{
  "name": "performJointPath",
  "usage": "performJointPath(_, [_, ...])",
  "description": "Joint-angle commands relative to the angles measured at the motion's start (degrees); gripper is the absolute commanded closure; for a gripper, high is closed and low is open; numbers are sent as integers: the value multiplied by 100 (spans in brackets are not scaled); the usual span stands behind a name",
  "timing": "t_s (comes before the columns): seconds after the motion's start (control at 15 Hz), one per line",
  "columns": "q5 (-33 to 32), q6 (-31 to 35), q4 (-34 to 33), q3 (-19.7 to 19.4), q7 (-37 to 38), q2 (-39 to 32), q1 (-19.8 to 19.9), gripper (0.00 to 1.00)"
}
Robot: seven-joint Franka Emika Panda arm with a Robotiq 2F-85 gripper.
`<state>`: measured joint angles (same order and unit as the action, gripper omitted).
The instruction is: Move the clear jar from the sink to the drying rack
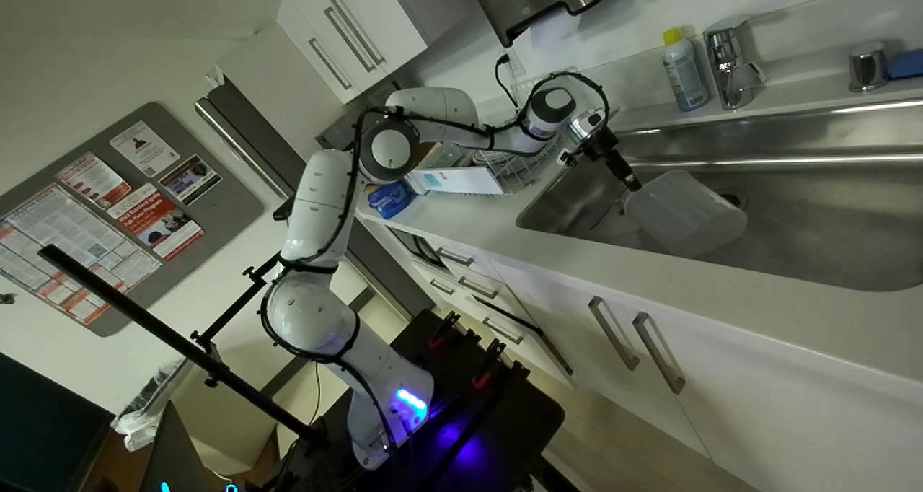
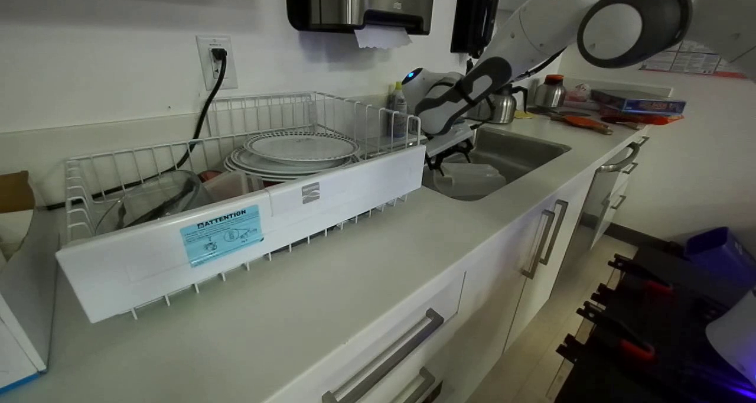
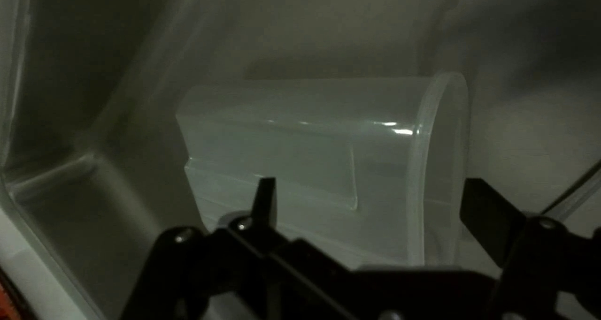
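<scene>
Fingers (image 3: pixel 488 217) parted near one end of the clear jar (image 3: pixel 305 141), which lies on its side in the sink (image 1: pixel 829 225), might, I fear, send it skidding if they close off-centre, since it looks slick and broad for them.

The white arm (image 1: pixel 390 149) stands bent, its fingers (image 3: pixel 490 217) (black, spread apart) pointing downward.

1 yellow-capped bottle (image 1: pixel 686 76) stands beside the chrome faucet (image 1: pixel 730 70).
</scene>
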<state>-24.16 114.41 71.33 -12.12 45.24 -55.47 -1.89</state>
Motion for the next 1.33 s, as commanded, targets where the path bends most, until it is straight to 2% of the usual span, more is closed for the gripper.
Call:
performJointPath(0.0, [149, 11, -59, -140, -71, -82, -81, 0])
performJointPath(0.4, [191, -57, -202, -144, -84, -198, -81, 0])
performJointPath(0.8, [140, -348, -558, -245, 57, -606, -268, 0])
performJointPath(0.87, [128, -368, -608, -281, 90, -659, -300, 25])
performJointPath(1.0, [113, -370, -682, -344, 107, -736, -349, 34])
performJointPath(1.27, [82, -463, -760, -461, 137, -755, -417, 66])
